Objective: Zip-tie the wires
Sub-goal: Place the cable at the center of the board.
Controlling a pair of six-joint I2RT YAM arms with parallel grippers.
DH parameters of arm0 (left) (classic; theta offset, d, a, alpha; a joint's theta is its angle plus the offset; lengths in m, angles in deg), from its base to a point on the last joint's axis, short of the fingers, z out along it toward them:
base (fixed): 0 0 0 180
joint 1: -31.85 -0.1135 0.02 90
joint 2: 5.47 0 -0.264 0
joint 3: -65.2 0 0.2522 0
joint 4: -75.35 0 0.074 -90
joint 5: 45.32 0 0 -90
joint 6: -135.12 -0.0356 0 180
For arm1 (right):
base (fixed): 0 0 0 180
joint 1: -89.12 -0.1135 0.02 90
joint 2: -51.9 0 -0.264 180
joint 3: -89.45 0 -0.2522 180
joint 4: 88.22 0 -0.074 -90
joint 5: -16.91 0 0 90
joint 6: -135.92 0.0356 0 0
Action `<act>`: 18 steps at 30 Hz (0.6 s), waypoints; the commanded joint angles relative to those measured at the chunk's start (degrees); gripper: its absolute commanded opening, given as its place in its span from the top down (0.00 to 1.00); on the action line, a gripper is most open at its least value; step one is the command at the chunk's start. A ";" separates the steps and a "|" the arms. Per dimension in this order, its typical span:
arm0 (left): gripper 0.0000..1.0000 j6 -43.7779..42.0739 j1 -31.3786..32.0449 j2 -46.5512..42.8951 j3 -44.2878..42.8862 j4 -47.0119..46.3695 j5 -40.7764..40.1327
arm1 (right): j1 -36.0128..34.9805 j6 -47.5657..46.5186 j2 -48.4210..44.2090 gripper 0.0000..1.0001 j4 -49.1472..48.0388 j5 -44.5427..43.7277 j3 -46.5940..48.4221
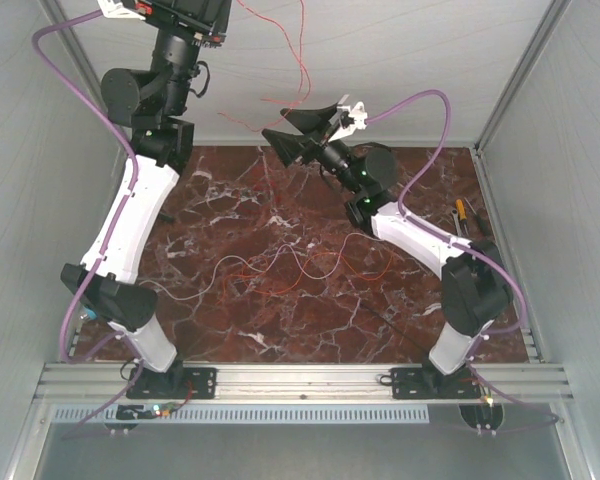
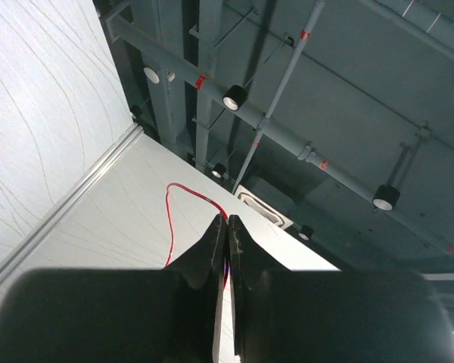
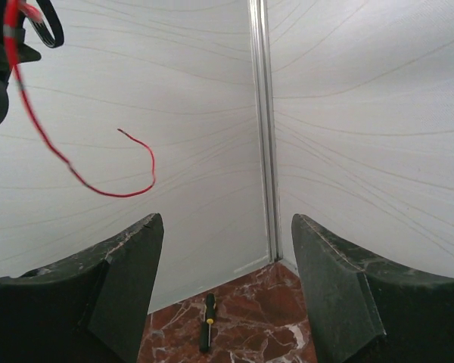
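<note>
The wires (image 1: 280, 265) lie in loose red, orange and white loops on the marble table. Red strands (image 1: 302, 60) hang clear of them from above the top view's upper edge. My left arm is raised high, and its gripper (image 2: 227, 221) is shut on a red wire (image 2: 169, 219) that loops out past the fingertips. My right gripper (image 1: 296, 131) hovers above the back of the table, open and holding nothing. In the right wrist view a red wire end (image 3: 98, 185) hangs left of that gripper (image 3: 227, 231), clear of its fingers. I cannot make out the zip tie in any view.
A yellow-and-black screwdriver (image 1: 462, 215) lies at the table's right edge, another at its back left. White walls (image 1: 400, 60) enclose the back and both sides. Purple cables (image 1: 430, 120) arc off both arms.
</note>
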 commanded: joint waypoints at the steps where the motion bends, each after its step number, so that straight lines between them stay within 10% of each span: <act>1: 1.00 1.01 0.47 0.35 -2.31 -2.91 -0.41 | -1.13 -0.66 1.27 0.34 -2.78 0.90 3.96; 18: 1.00 0.59 0.88 1.11 -4.41 -2.22 -0.54 | -1.69 -1.45 4.25 0.36 0.33 4.19 13.19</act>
